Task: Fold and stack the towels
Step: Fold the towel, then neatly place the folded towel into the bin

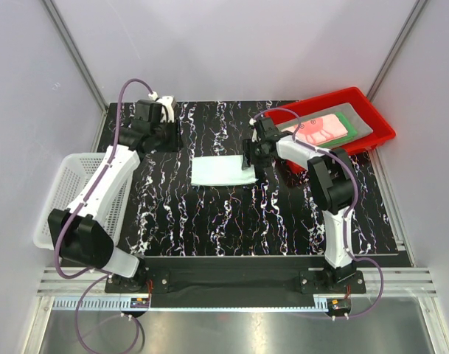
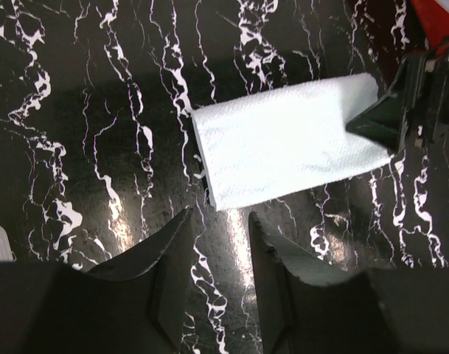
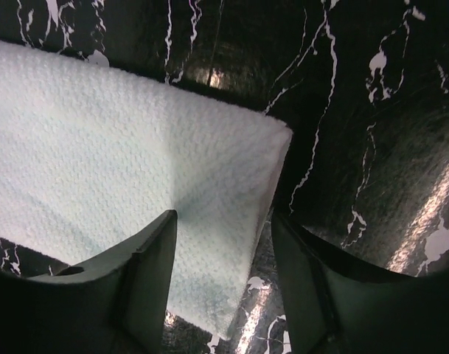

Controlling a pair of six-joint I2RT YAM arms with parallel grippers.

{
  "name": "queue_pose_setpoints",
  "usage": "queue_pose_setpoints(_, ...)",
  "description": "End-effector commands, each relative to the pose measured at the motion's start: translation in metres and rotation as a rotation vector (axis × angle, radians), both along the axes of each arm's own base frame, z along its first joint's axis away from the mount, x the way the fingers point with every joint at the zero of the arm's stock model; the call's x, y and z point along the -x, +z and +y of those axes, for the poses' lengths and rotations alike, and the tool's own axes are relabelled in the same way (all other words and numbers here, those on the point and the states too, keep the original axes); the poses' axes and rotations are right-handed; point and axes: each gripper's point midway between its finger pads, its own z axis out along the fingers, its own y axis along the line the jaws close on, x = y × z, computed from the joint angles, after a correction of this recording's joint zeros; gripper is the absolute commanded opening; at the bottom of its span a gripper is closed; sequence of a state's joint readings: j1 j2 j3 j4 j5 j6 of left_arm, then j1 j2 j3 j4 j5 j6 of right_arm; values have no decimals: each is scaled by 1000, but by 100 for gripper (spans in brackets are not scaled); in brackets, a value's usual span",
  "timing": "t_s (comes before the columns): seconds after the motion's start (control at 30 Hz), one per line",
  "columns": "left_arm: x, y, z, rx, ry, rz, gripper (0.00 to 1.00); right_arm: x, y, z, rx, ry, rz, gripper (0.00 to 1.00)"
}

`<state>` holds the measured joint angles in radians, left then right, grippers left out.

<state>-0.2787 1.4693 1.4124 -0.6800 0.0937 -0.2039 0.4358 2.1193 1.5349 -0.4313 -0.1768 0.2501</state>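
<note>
A pale blue-white towel (image 1: 221, 171) lies folded into a rectangle on the black marbled table. My right gripper (image 1: 251, 164) is open at the towel's right edge. In the right wrist view the gripper (image 3: 224, 228) has one finger over the towel (image 3: 121, 155) and the other over the bare table. My left gripper (image 1: 172, 136) is open and empty, apart from the towel to its right. In the left wrist view this gripper (image 2: 220, 221) is just short of the towel (image 2: 283, 140). A pink towel (image 1: 318, 130) lies on a green towel (image 1: 347, 124) and a grey towel (image 1: 359, 119) in the tray.
A red plastic tray (image 1: 371, 136) stands at the back right of the table. A white lattice basket (image 1: 69, 192) sits at the left edge beside the left arm. The right gripper's fingers (image 2: 383, 118) show in the left wrist view.
</note>
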Motion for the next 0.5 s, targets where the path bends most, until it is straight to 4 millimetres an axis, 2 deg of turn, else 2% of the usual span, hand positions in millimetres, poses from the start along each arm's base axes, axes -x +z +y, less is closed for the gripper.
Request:
queue_pose_setpoints(0.0, 6, 12, 4, -14, -13, -44, 41, -4, -8, 5, -9, 2, 2, 59)
queue_pose_setpoints(0.03, 6, 13, 5, -16, -11, -51, 41, -1, -11, 6, -15, -2, 12, 59)
queue_pose_setpoints(0.17, 8, 19, 5, -11, -11, -65, 41, 17, -26, 0, 7, -6, 61, 45)
queue_pose_setpoints(0.3, 13, 32, 6, 7, -6, -94, 42, 25, -23, 4, -9, 15, 72, 36)
queue_pose_setpoints(0.37, 15, 41, 4, 29, -7, -114, 43, 27, -22, 7, -24, 21, 83, 35)
queue_pose_setpoints(0.47, 17, 48, 5, 39, -1, -136, 43, 28, -24, 9, -35, 20, 94, 22)
